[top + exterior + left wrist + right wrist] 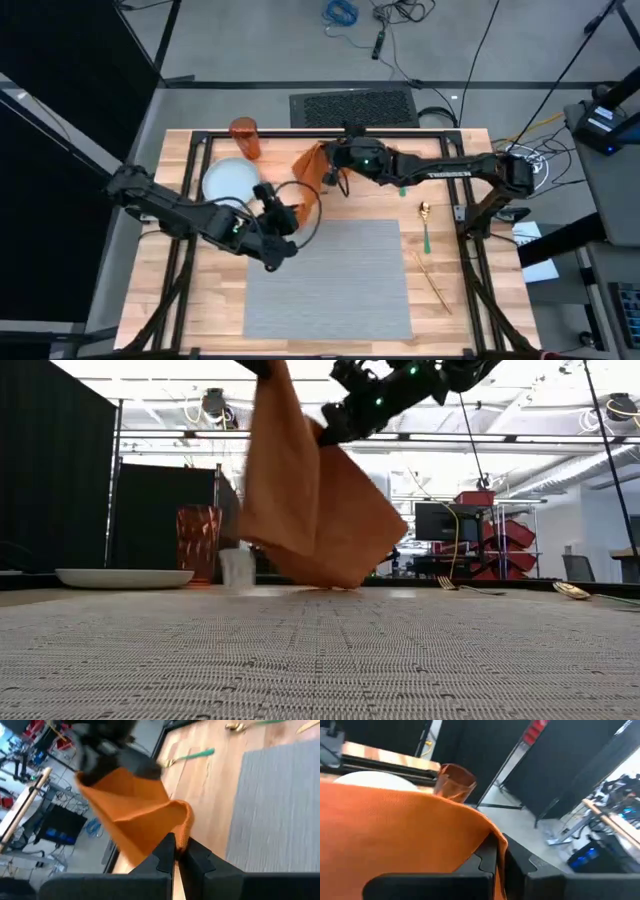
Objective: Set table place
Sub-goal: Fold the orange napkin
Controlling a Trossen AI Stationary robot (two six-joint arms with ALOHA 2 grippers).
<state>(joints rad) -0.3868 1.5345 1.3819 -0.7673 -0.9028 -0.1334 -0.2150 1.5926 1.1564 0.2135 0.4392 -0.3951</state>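
An orange napkin [311,176] hangs in the air between my two grippers, over the bare wood beyond the far edge of the grey placemat [330,280]. My right gripper [333,168] is shut on the napkin's far part, and my left gripper [290,212] is shut on its near left corner. In the low view the napkin [310,500] droops in a wide fold. Its lowest part [340,582] comes close to the table; whether it touches, I cannot tell. The pale-blue plate [229,183] and the orange tumbler [244,138] stand on the wood at the far left. My left gripper pinches a folded edge of the napkin [184,834] between its two fingertips, with the cloth spreading away from it toward the other arm. My right gripper pinches the napkin's upper edge [489,836] between its fingers; the cloth drapes over the fingers and hangs slack below them.
A gold spoon with a green handle [425,226] and a gold knife [436,282] lie on the wood right of the placemat. A green-handled fork [192,755] lies under my right arm. A black frame runs around the table's edges.
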